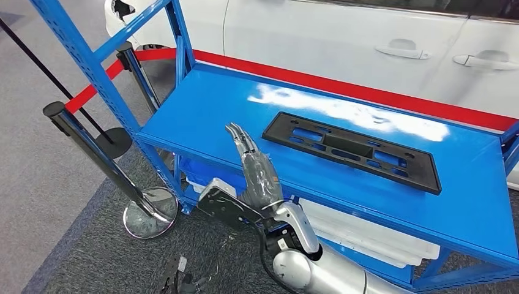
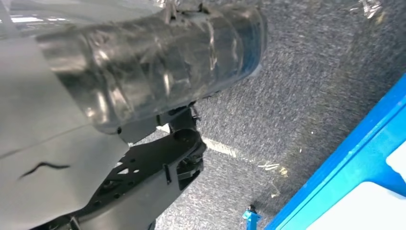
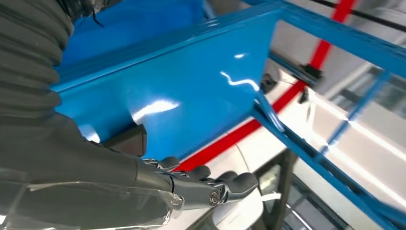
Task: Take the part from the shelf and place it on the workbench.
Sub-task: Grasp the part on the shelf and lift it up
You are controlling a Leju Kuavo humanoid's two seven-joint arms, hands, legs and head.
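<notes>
- The part is a long, flat, black plastic panel with rectangular cut-outs along its length and a raised rim.
- It lies flat on the glossy blue shelf, slanted, near the white car behind.
- The right hand hovers just beside the part's near end, fingers loosely extended, holding nothing.
- Whether the left hand is released or clenched cannot be told.
</notes>
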